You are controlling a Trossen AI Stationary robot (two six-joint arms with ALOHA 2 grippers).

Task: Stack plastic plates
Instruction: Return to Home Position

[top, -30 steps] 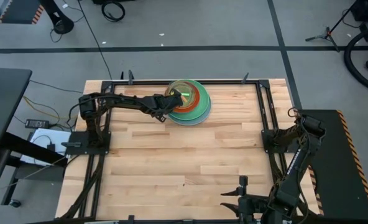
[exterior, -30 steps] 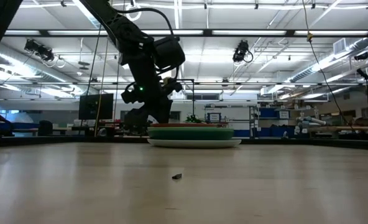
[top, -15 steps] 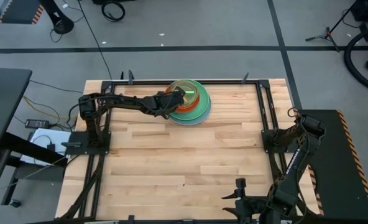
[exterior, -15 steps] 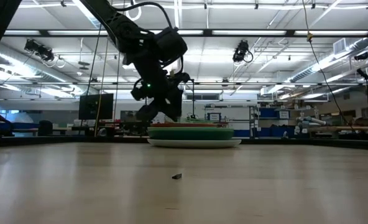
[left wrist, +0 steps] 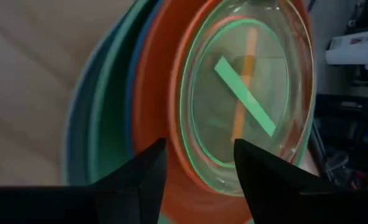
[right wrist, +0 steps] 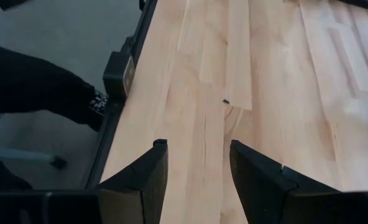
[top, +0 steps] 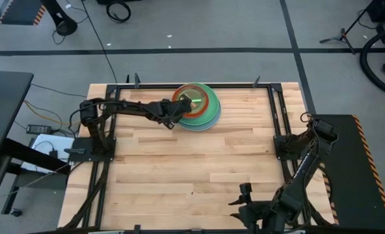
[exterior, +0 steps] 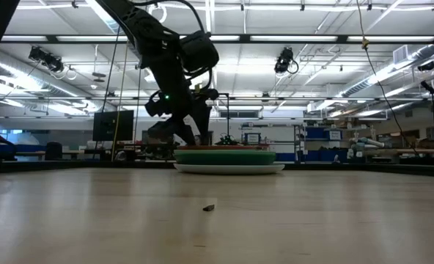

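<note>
The plastic plates [top: 198, 107] stand in one stack at the table's far middle. A large light blue plate is at the bottom, with green ones, a blue one and an orange-red plate [left wrist: 162, 93] above it. A small translucent lime plate [left wrist: 246, 93] lies flat on top. My left gripper [left wrist: 199, 165] is open just above the stack's left rim [top: 176, 112], its fingers apart from the plates. My right gripper [right wrist: 196, 162] is open over bare wood near the table's near right edge [top: 242, 198].
A black metal frame [top: 274, 110] runs along the table's edges. A small dark speck [exterior: 209, 208] lies on the wood in the near middle. A dark shape [right wrist: 41, 87] shows beyond the table's edge in the right wrist view. Bare wood lies between the stack and the near edge.
My left gripper has opened at the stack's left rim and let go of the translucent lime plate, which now lies flat on top of the stack. My right gripper has turned about at the near edge, staying open.
</note>
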